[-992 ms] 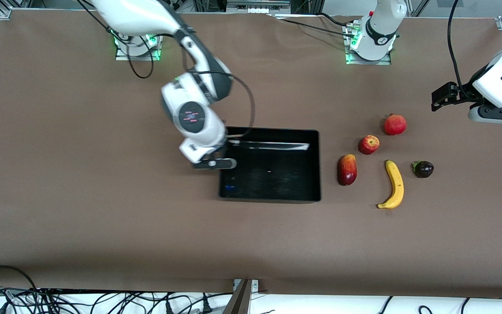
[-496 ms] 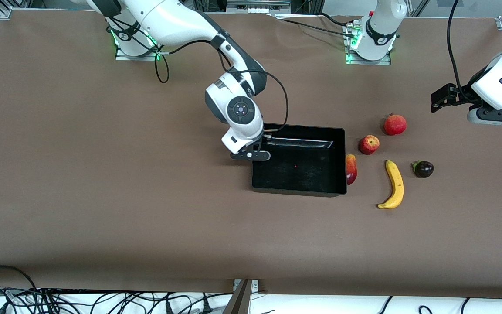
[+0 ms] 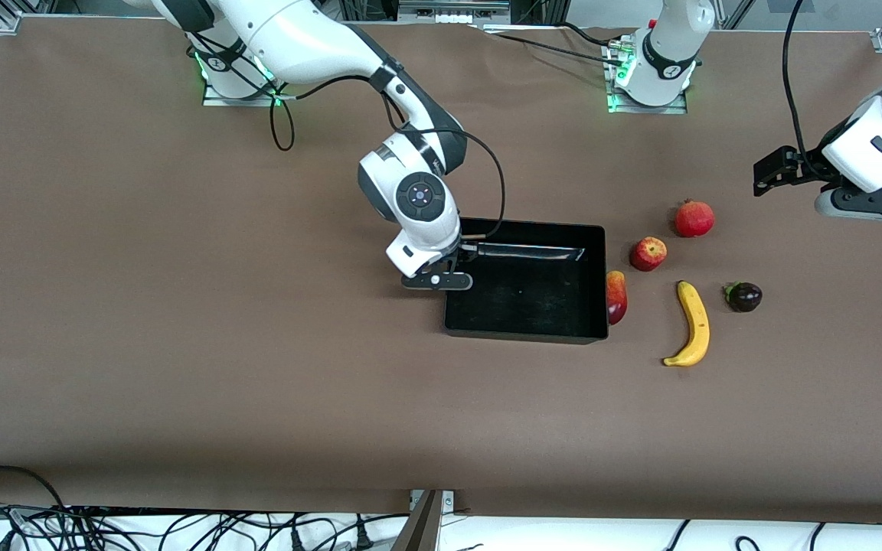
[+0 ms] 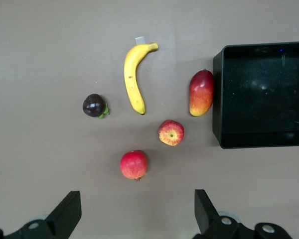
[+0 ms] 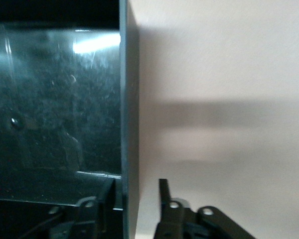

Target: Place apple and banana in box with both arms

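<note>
Banana (image 3: pixel 693 326) lies flat on the brown table (image 3: pixel 181 344) toward the left arm's end, long axis running from near the front camera away from it, curve bowed toward the dark purple fruit (image 3: pixel 743 296); its bent tip is the nearer end. Open cloth all round it on the camera side. Apple (image 3: pixel 648 253) sits farther from the camera than the banana, apart from it, between the uniformly red round fruit (image 3: pixel 694 219) and the red-yellow oval fruit (image 3: pixel 616 297). Oval fruit rests against the outer wall of the box (image 3: pixel 602 275), or just beside it; contact not certain.

Box: long sides run along the table, interior bare and glossy. Broad clear table lies toward the right arm's end.

Right gripper (image 3: pixel 437 280) straddles the box's end wall, one finger (image 5: pixel 164 196) outside, one inside, a little gap showing at the outer finger.

Left gripper (image 4: pixel 134 219) hangs high over the fruit cluster, fingers spread wide, holding nothing.
</note>
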### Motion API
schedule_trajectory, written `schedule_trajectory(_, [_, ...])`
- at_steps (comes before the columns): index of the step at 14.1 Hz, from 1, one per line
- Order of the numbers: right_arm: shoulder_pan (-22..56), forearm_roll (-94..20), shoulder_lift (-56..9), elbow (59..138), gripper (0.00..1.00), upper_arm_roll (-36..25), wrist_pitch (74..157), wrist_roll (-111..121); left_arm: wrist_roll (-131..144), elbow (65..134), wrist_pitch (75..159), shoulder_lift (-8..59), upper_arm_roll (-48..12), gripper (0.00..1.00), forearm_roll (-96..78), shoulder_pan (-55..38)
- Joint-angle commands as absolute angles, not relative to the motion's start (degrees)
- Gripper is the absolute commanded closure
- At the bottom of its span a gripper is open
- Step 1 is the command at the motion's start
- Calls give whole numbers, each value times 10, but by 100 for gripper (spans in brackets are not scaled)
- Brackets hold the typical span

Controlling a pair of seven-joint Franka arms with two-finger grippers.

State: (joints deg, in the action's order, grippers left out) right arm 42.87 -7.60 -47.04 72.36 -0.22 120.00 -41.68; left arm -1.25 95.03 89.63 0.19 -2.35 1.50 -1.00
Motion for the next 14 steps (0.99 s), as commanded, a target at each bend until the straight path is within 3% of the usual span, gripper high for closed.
schedule_trajectory(1, [413,-69,-391,722,0,-33,1141,-390,-6,949,886,2,-26,0,27,-12])
schedule_trajectory(4, [366,-82,-328,723,0,-76,1046,-297,-6,948,889,2,-25,0,28,-12])
schedule_trajectory(9, [257,-95,-229,729,0,-83,930,-137,-7,948,890,2,-25,0,28,-11])
schedule_trajectory(14, [236,-90,-149,790,0,-131,904,-99,-7,948,891,3,-25,0,28,-11])
